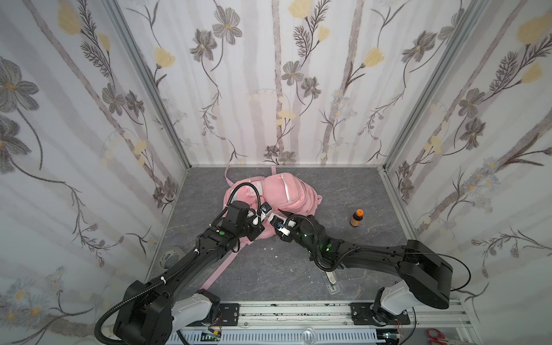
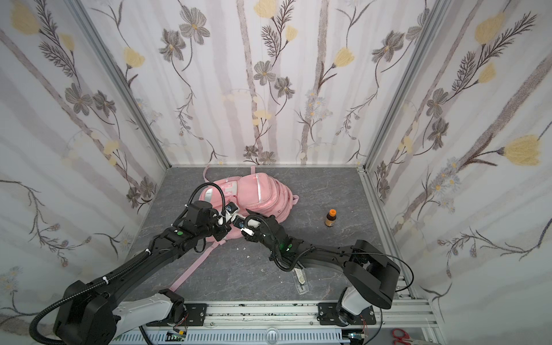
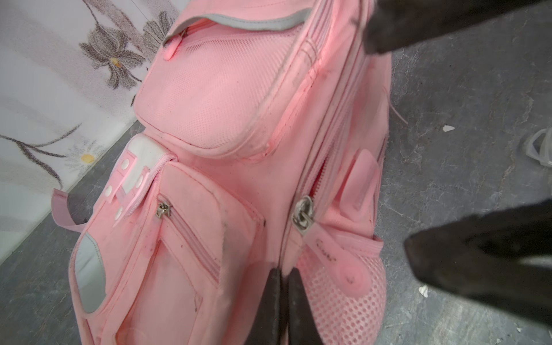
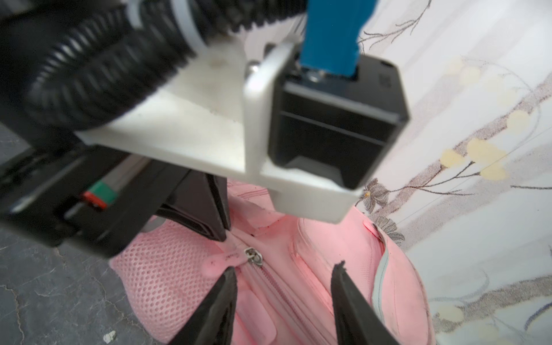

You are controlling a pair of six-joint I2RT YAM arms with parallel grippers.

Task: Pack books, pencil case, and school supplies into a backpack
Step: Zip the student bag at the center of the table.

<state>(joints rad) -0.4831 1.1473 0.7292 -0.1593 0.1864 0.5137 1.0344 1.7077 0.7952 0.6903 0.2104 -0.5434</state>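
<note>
Packing stage, with some supplies visibly left outside. The pink backpack [image 1: 277, 191] lies front-up at the far centre of the grey table [image 1: 373, 268], one strap [image 1: 219, 270] trailing toward the near edge. The left gripper [image 3: 283, 274] is closed, its fingertips together on a fold of fabric beside the main zip, apparently steadying the bag. The right gripper [image 4: 283, 295] stands partly open and holds nothing; its two fingers straddle the zip track just short of the metal zip pull [image 4: 254, 257]. Two supplies are not yet packed: the tape roll [image 1: 168, 257] lies at the near left, partly hidden by the left arm, and the clear plastic case [image 1: 331, 280] lies at the near right, partly under the right arm. Neither the books, the pencil case nor the small blue gadget shows anywhere on the table; whether they are in the bag cannot be told, since no view looks inside and the front pockets appear zipped. A small brown bottle [image 1: 357, 218] with an orange cap stands upright to the right of the bag, well apart from it.
</note>
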